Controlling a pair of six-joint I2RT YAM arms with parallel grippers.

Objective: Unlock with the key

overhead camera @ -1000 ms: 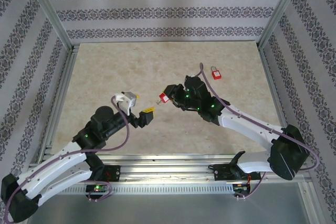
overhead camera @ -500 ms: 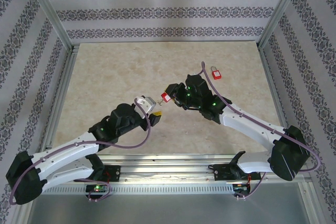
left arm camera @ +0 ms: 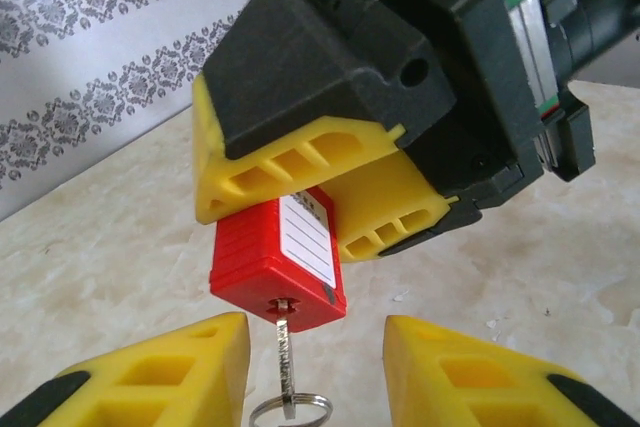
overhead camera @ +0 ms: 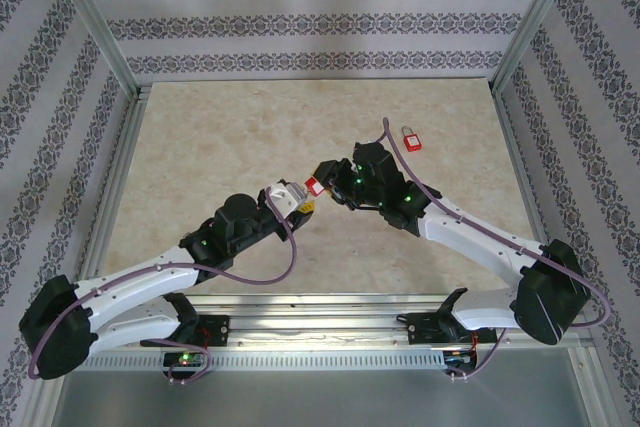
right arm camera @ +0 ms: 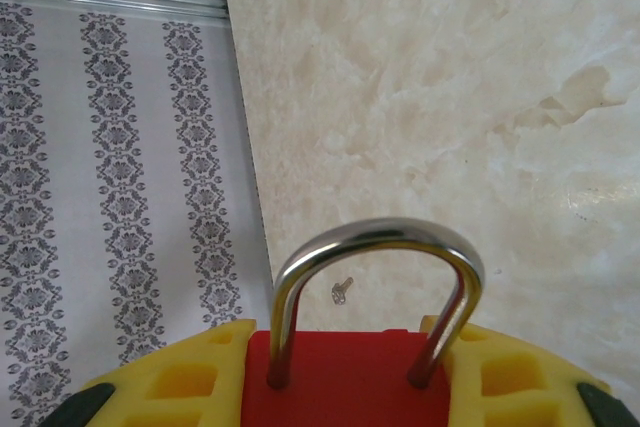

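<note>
We find no text we can read. The closest is a white label (left arm camera: 306,237) on the face of the red padlock (left arm camera: 280,267) in the left wrist view: it has thin ruled lines across it, and any print is too blurred to make out. The second red padlock (overhead camera: 411,137), lying on the bench (overhead camera: 200,147) in the top view, is too small to show any marking. The wallpaper (overhead camera: 300,27) carries ornament bands, not letters.

Light was bright and even; the pale marbled stone surface (overhead camera: 220,147) carried faint shadows and a soft sheen (strongest in the right wrist view).
</note>
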